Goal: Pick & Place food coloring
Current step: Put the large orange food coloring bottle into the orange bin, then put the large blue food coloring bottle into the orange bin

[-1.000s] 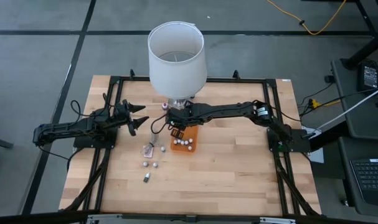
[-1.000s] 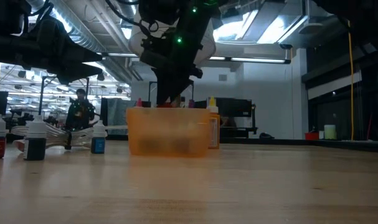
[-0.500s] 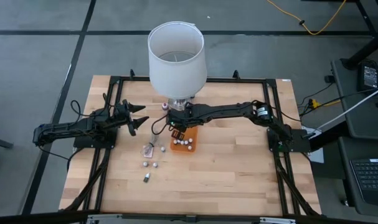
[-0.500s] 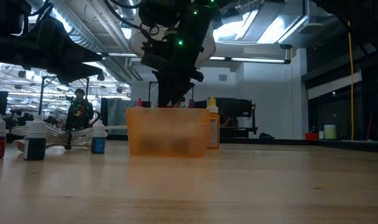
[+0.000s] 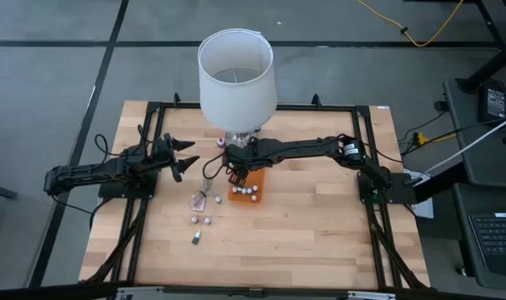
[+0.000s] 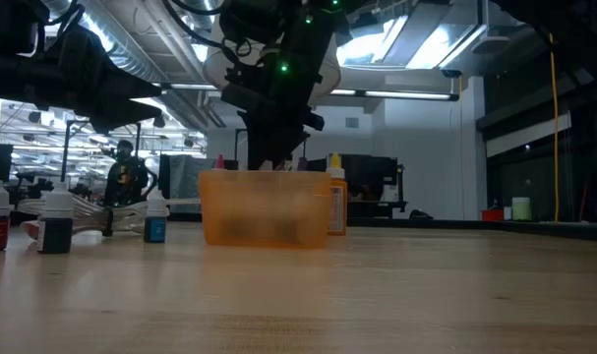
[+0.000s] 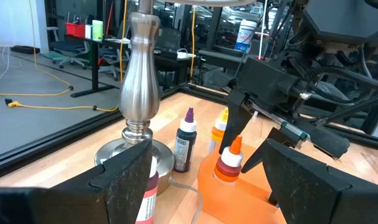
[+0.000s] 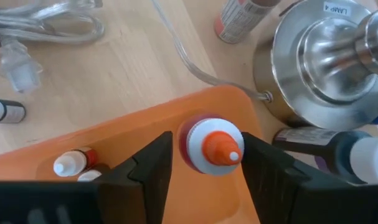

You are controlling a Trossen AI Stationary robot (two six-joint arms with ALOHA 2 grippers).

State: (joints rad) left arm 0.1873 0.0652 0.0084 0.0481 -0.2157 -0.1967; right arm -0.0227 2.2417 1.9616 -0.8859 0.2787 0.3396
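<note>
Right gripper (image 8: 204,163) straddles small orange-capped red dropper bottle (image 8: 212,148) standing in flat orange plastic tray (image 8: 114,134), fingers parted, no grip. Lift straight up, avoid tipping. Left gripper (image 5: 182,155) waits open.

A lamp (image 5: 236,79) stands at the middle of the desk's (image 5: 319,233) far edge, and the tray (image 5: 246,188) lies just in front of its base, holding several bottles (image 5: 250,192). The right pincer (image 5: 238,173) hangs over the tray's far end with its fingers either side of an upright bottle (image 8: 212,146); the left pincer (image 5: 183,156) waits near the desk's left edge. Nearer the front edge and to the tray's left lie a wrapper (image 5: 200,200) and a few loose bottles (image 5: 200,222).
</note>
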